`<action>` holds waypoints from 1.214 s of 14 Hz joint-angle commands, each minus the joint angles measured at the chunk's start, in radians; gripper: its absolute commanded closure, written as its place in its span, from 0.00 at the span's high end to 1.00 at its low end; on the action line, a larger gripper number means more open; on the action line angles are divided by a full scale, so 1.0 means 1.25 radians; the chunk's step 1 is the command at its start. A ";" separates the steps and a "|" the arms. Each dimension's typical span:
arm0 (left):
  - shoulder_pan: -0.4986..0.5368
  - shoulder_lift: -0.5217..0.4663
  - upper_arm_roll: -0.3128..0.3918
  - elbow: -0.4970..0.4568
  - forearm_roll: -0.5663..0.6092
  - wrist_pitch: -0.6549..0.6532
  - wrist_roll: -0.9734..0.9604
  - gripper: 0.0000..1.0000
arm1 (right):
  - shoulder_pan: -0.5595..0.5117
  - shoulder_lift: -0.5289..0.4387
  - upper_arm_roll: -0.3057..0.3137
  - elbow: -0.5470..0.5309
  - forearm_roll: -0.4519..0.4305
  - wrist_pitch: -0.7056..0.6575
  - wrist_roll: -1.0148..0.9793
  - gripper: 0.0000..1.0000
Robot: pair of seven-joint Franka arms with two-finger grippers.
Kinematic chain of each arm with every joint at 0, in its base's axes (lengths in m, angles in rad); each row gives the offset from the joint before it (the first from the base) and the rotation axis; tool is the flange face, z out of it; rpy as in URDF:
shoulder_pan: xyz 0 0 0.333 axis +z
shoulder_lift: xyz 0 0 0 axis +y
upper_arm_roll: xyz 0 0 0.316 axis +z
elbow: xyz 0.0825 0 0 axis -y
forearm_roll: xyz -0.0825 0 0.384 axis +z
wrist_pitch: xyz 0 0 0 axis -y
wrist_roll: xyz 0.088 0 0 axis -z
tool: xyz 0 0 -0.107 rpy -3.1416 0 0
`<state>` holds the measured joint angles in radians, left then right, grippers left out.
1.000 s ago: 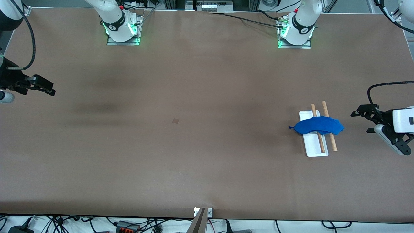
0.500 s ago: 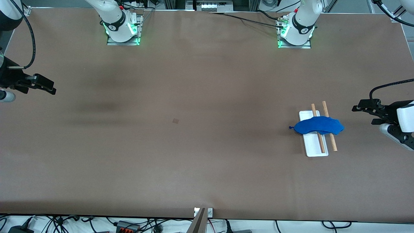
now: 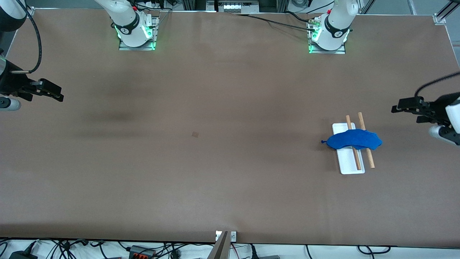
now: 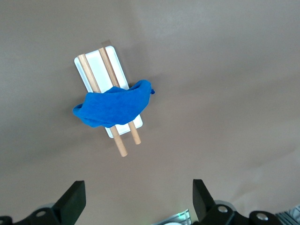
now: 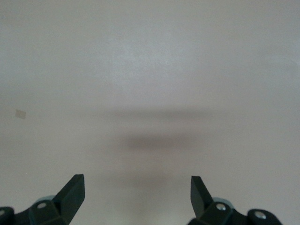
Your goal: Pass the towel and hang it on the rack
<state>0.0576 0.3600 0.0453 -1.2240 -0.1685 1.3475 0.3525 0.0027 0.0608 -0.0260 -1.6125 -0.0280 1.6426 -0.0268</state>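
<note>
While the towel (image 3: 354, 140) lay draped over the rack (image 3: 348, 168), the left gripper (image 4: 139, 201) and right gripper (image 5: 137, 197) hung spread and empty (its bunched, uneven drape could slide off).

The brown table (image 3: 230, 180) carries the white base of the rack (image 3: 350, 163) toward the left arm's end, and a small square mark (image 3: 195, 134) near its middle.

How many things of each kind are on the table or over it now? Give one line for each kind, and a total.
Towel: 1, blue, draped over the rack's rods
Rack: 1, white base, two wooden rods
Grippers: 2, left gripper and right gripper, both open and empty
Total: 4
</note>
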 commanded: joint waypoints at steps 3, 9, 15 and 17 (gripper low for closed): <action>-0.015 -0.171 0.007 -0.222 0.050 0.152 -0.029 1.00 | -0.006 -0.017 0.001 -0.029 -0.003 0.006 0.002 1.00; -0.034 -0.231 -0.001 -0.277 0.115 0.149 -0.245 1.00 | -0.005 -0.087 0.002 -0.121 -0.010 0.059 -0.003 1.00; -0.031 -0.262 -0.006 -0.312 0.115 0.160 -0.237 1.00 | -0.007 -0.082 0.000 -0.091 -0.008 0.033 -0.013 1.00; -0.035 -0.263 -0.006 -0.312 0.116 0.161 -0.241 1.00 | -0.011 -0.070 -0.001 -0.078 -0.003 0.033 -0.008 1.00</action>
<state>0.0172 0.0581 0.0459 -1.5813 -0.0480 1.5272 0.0680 0.0009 -0.0281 -0.0307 -1.7173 -0.0281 1.6897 -0.0270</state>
